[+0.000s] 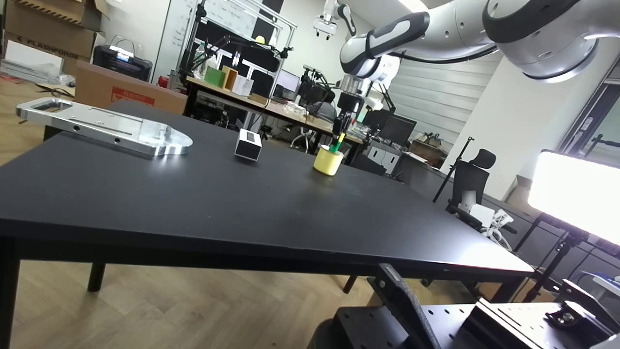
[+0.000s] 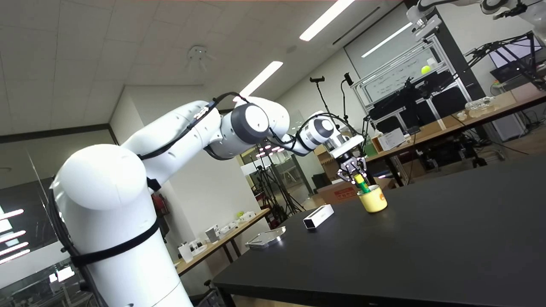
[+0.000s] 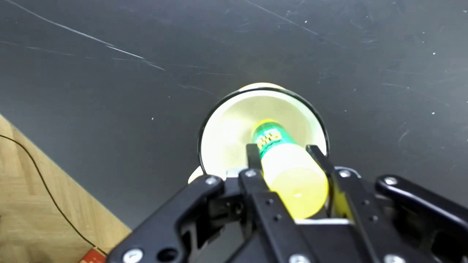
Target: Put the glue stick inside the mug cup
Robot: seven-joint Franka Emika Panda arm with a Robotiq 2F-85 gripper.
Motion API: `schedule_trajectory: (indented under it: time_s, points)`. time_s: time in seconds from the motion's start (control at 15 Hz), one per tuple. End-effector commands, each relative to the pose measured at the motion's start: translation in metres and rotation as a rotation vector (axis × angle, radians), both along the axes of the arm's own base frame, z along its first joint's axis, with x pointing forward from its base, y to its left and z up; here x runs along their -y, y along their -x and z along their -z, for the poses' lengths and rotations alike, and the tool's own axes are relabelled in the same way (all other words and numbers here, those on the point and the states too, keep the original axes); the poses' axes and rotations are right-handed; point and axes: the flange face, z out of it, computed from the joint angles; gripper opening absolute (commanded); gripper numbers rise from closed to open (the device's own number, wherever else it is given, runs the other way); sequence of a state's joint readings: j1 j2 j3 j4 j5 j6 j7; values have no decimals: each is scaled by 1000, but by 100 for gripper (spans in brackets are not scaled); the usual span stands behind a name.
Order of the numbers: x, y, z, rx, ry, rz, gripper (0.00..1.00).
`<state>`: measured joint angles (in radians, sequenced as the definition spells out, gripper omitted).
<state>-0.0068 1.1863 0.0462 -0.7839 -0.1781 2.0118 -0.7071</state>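
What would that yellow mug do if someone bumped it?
The yellow mug would probably slide rather than tip, being squat and broad-based. It's likely stiff: seen from above, it looks evenly round. Knocked over, it might roll, since its side is curved.

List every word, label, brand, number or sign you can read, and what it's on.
"FLASHFORGE": stacked box.
Glue stick lettering: too blurred to read.
Red label on the long box: too blurred to read.
Whiteboard writing: too small to read.
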Motion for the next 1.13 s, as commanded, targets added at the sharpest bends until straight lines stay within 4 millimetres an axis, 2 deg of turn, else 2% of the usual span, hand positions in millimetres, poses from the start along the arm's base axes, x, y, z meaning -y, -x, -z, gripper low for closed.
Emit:
schedule_trajectory:
  time_s: [0.0, 0.2, 0.27, 0.4, 0.73, 0.87, 0.93, 1.07]
  points:
    - [6, -4, 5, -14, -31, -2, 9]
    - [7, -5, 6, -16, -32, 5, 9]
    - [7, -6, 2, -11, -31, 4, 59]
    - [7, -9, -12, 13, -24, 6, 66]
    - [7, -17, -60, 92, -22, 6, 98]
    - [9, -16, -75, 96, -21, 12, 100]
    - [6, -16, -57, 92, -19, 4, 96]
    - [7, -17, -68, 102, -19, 5, 100]
